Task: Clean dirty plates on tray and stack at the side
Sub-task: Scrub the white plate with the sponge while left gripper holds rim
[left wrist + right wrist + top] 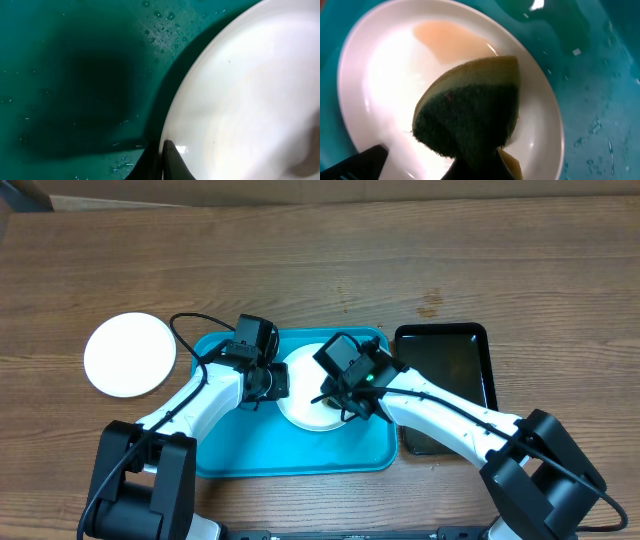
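Currently I read one white plate lying in the right half of the turquoise tray. The left gripper has its jaws pinched on this plate's left rim. The right gripper has its jaws clamped on a yellow-and-green sponge, held over the plate's middle. A pale orange smear sits on the plate just beside the sponge. A second white plate rests on the bare tabletop, left of the tray. A black tray lies just right of the turquoise one.

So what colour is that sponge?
The sponge is dark green on its scrubbing face, yellow behind; clearest in the right wrist view.
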You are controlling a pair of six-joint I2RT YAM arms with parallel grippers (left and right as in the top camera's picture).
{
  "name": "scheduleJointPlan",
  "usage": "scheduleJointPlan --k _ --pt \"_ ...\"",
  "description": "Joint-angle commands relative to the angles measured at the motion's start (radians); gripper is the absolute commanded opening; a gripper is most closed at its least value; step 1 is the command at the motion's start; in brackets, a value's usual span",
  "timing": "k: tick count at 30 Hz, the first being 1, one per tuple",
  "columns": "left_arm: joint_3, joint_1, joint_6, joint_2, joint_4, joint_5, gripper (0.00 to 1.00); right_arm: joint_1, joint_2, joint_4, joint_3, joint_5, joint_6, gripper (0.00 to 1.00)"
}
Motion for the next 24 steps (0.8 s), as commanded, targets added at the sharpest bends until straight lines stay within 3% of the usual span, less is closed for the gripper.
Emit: scheduleJointPlan --k 1,24 --pt "-0.011 -0.004 0.022 0.01 -0.006 0.004 0.04 0.018 0.001 0.005 -0.014 -0.002 0.182 0.04" --pt "-0.011 -0.004 0.023 0.01 -0.01 0.003 0.04 0.027 0.081 0.026 -0.017 0.002 0.286 0.04"
